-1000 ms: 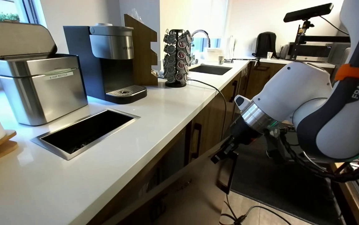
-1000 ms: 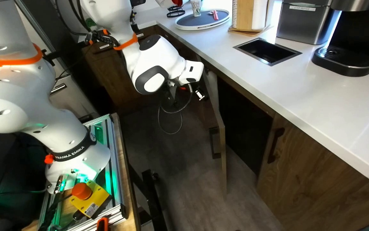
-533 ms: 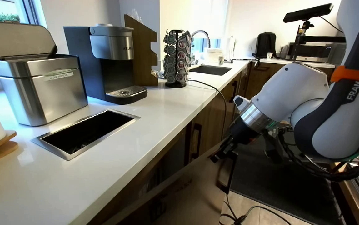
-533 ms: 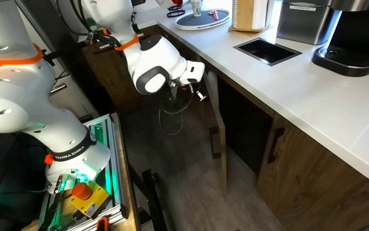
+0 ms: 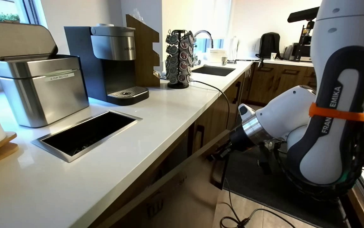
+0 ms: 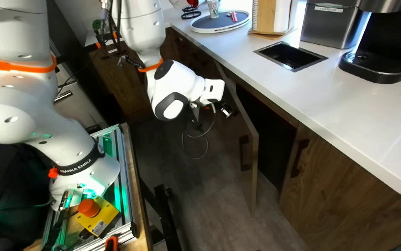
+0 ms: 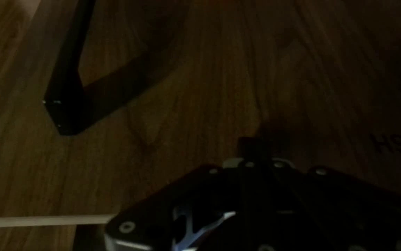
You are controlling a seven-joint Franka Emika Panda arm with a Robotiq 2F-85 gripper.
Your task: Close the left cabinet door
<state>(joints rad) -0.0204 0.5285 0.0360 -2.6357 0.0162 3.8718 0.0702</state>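
Note:
The left cabinet door point(image 5: 185, 193) is brown wood and stands partly open, angled out from under the counter. It also shows in an exterior view point(image 6: 231, 130), with a dark gap between its free edge and the cabinet. Its dark bar handle point(image 7: 66, 80) is at the upper left of the wrist view and also shows in an exterior view point(image 5: 224, 174). My gripper point(image 7: 256, 148) is shut and empty, its fingertips appearing to touch the door's outer face beside the handle. In an exterior view the gripper point(image 5: 212, 157) is near the door's upper free corner. The wrist view is dark.
The white countertop point(image 5: 115, 177) overhangs the door and holds a steel-rimmed black opening point(image 5: 90, 133), a coffee maker point(image 5: 115, 63) and a steel bin point(image 5: 42, 91). A neighbouring shut cabinet door point(image 6: 333, 195) stands beside the gap. A cable point(image 5: 242, 221) lies on the floor.
The door has swung some way toward the cabinet and the gap has narrowed. My gripper has moved with it, toward the cabinet, and the arm has leaned forward. It stayed shut.

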